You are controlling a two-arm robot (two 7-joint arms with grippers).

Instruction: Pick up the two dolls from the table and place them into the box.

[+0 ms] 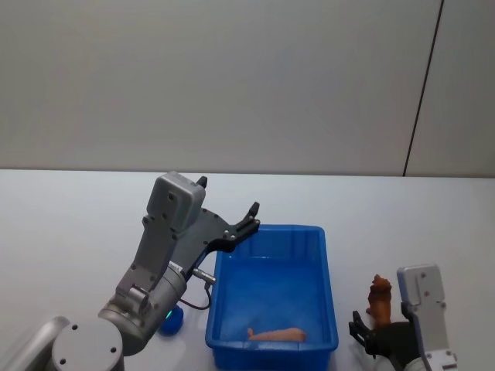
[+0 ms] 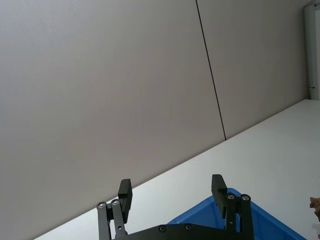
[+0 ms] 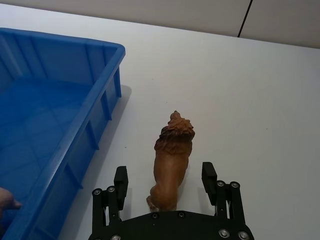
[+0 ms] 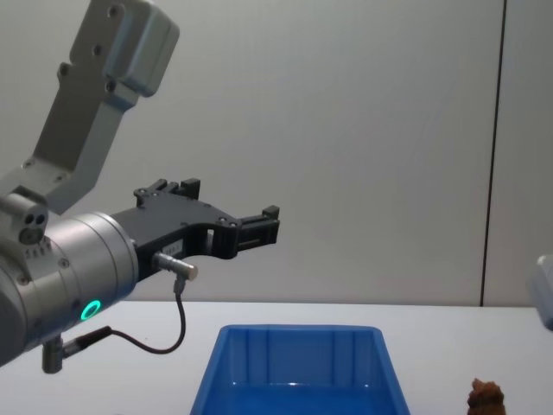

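Pale pinkish plastic doll [image 1: 277,335] lies at the near end of the bright blue rectangular plastic box [image 1: 331,286]: half done, I judge. Just beside the box, the reddish-brown lion doll [image 3: 172,150] stands on the flat white table [image 3: 260,90] between the right gripper's [image 3: 165,175] spread jaws, untouched. Farther off, the left gripper [image 2: 171,185] hovers spread wide, empty.

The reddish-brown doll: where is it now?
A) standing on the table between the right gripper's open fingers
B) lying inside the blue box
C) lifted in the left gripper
A: the reddish-brown doll stands on the table beside the box, with the right gripper open on either side of it.
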